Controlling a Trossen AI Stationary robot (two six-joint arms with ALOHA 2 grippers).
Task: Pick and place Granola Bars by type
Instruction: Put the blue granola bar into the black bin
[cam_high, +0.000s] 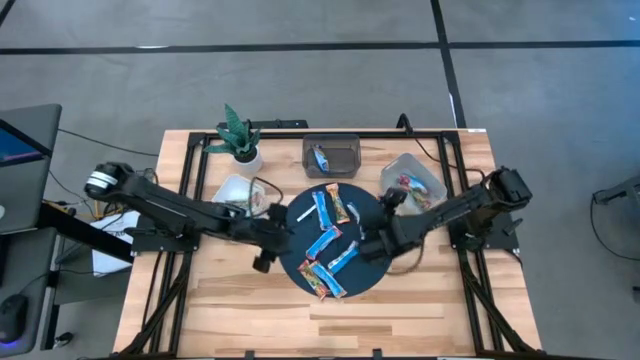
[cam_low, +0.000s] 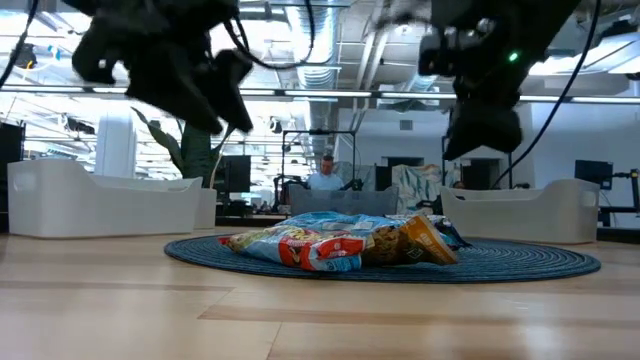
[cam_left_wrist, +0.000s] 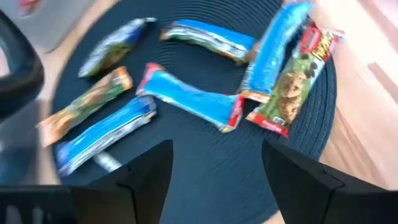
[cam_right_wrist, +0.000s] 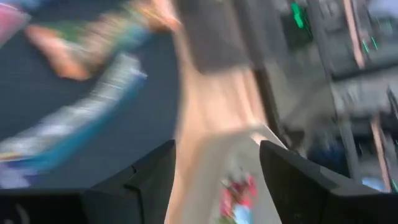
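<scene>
The bars (cam_high: 329, 243) lay spread on the round dark mat (cam_high: 300, 270), with a few already in the bins behind it. My left gripper (cam_left_wrist: 217, 180) hung wide and empty over the mat. My right gripper (cam_right_wrist: 214, 180), fingers apart, held nothing. I judged one clear blue bar best, grasped across its width.

Wooden table (cam_high: 200, 300); round mat (cam_high: 300, 262), bins (cam_high: 331, 155)

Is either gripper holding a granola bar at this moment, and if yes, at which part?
No. The left gripper is open over the round mat, nothing between its fingers. The right gripper also shows empty, open fingers.
</scene>
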